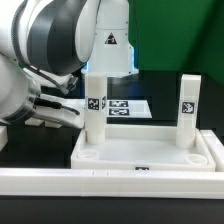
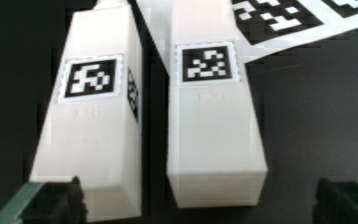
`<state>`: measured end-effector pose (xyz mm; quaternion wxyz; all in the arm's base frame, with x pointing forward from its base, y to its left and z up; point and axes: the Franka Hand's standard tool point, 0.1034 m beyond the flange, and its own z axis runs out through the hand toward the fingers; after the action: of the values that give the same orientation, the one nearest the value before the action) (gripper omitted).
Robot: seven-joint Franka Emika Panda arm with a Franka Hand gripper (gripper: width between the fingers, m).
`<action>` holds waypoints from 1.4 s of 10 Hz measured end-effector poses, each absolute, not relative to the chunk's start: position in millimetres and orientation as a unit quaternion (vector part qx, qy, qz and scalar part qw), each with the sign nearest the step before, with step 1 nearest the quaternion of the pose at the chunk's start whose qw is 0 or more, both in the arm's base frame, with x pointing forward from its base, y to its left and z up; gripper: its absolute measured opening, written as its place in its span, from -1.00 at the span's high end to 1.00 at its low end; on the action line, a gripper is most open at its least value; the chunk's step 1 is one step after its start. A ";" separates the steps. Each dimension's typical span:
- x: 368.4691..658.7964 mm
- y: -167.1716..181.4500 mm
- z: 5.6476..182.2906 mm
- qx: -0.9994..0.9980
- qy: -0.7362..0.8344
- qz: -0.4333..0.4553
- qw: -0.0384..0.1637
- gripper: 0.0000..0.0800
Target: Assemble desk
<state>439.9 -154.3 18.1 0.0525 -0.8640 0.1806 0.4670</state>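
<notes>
Hovering with the gripper [image 2: 202,198] spread wide near the marker board [image 2: 309,20]; probably needing centring on the leg [image 2: 211,120] nearest that board, sparing the neighbouring leg [image 2: 91,120].

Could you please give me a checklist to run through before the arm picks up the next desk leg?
1. The gripper is open: ok, its fingertips are wide apart.
2. Only one leg lined up for the grasp: not ok; one lying leg and the second lying leg lie close side by side beneath the open jaws.
3. Grasp area free of the marker board: ok, its corner lies under the far part of the right-hand leg.
4. Two upright legs stand in the desk top: ok; whether fully seated, cannot tell.
5. The near corner sockets are free: ok.
</notes>
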 end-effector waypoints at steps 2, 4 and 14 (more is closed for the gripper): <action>439.7 -154.9 18.0 -0.864 0.181 0.467 0.053 -0.62; 426.3 -152.4 12.3 -0.861 0.186 0.470 0.055 -0.62; 420.7 -155.2 12.0 -0.850 0.188 0.489 0.058 0.02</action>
<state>420.7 -155.2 12.0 0.0581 -0.8496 0.1877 0.4895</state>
